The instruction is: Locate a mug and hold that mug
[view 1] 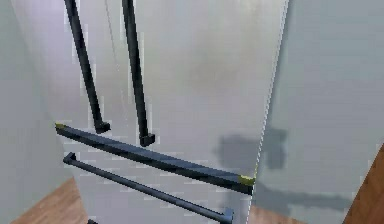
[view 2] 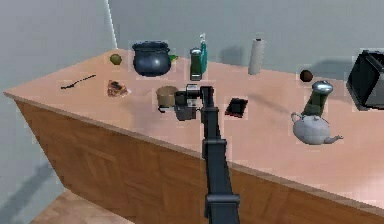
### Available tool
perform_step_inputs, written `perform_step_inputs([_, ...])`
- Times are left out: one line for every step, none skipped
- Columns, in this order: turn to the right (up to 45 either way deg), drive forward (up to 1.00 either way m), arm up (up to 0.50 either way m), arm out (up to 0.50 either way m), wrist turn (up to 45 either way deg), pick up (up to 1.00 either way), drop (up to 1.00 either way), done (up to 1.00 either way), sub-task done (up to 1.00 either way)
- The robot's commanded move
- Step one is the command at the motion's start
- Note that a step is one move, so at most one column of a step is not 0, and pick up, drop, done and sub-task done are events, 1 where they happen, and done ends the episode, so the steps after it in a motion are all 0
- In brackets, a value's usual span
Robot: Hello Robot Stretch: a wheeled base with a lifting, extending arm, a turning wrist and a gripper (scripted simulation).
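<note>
In the arm side view a small tan-brown mug (view 2: 165, 96) stands on the wooden counter (view 2: 120, 118), near its middle. The dark arm bar rises from the bottom edge, and the gripper (view 2: 181, 104) at its far end sits right next to the mug, just to the mug's right. Whether it touches the mug cannot be told. The mug rests on the counter, so I cannot tell whether the gripper holds anything.
Also on the counter: a dark pot (view 2: 151, 59), a teal bottle (view 2: 199, 58), a grey bottle (view 2: 258, 56), a black phone (view 2: 237, 107), a silver kettle (view 2: 315, 128), a black appliance (view 2: 368, 80) and a dark utensil (view 2: 77, 82). In the forward view a pale fridge (view 1: 200, 90) with dark handles stands close ahead.
</note>
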Motion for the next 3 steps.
perform_step_inputs([0.0, 0.0, 0.0, 0.0, 0.0, 1.0, 0.0, 0.0, 0.0])
perform_step_inputs([0.0, 0.0, 0.1, 0.0, 0.0, 0.0, 0.0, 0.0, 0.0])
perform_step_inputs([0.0, 0.0, 0.0, 0.0, 0.0, 0.0, 0.0, 1.0, 0.0])
